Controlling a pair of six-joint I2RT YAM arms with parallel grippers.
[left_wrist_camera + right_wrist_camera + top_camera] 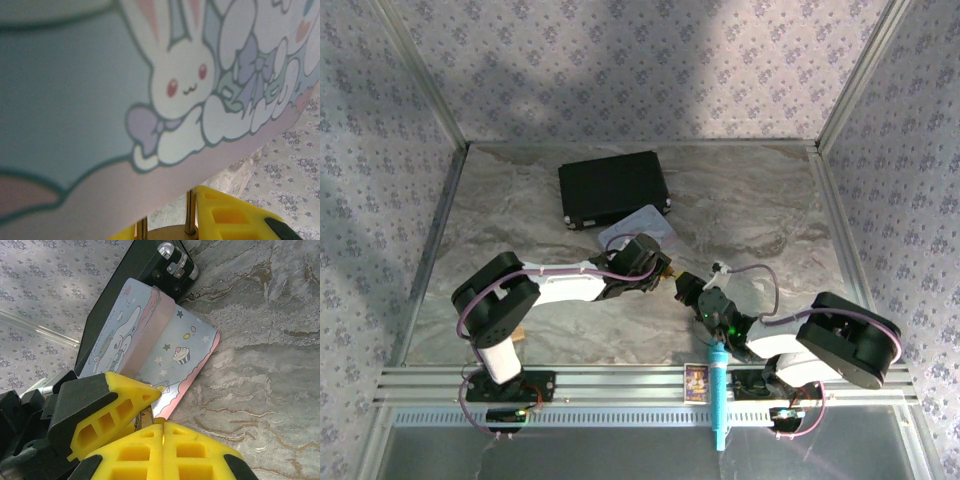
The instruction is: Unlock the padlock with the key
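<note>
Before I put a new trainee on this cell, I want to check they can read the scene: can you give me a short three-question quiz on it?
1. True or false: the right tool has its fingers spread wide.
2. What lies just beyond the tin? A) black case B) teal pen C) card
3. Fill in: between the yellow fingers of the left tool stands the silvery ___ of the padlock.
Key: 1 false, they are pressed together; 2 A; 3 shackle.
</note>
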